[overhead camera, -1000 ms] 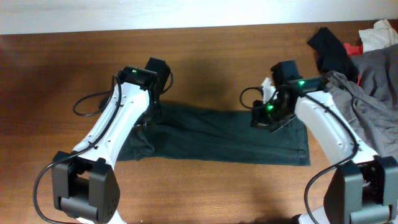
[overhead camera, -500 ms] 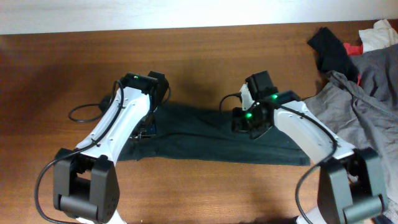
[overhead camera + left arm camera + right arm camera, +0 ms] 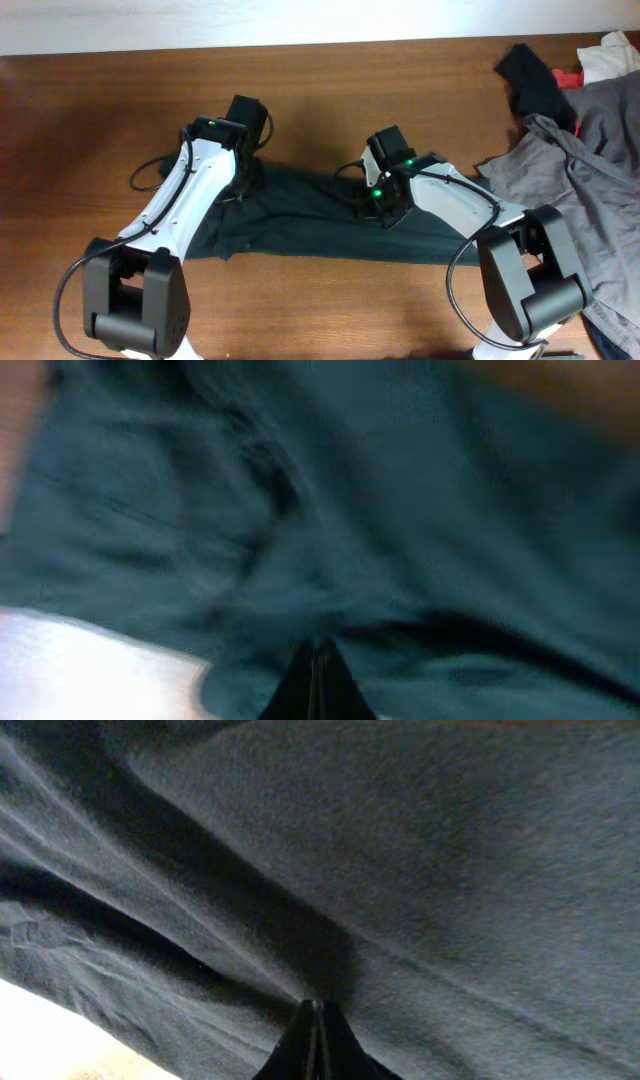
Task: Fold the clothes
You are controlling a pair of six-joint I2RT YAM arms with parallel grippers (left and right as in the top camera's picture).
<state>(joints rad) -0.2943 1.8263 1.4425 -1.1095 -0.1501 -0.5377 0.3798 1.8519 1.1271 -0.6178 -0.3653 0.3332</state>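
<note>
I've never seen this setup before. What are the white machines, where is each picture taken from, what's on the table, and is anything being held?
Two white robot arms work at a wooden table. The wide picture looks down from above; both close-ups come from cameras on the arms' wrists. A dark garment lies spread between the arms. The left gripper and the right gripper are both closed and seem to pinch its fabric. At the far right lie a grey garment, a black cloth and a red scrap.
</note>
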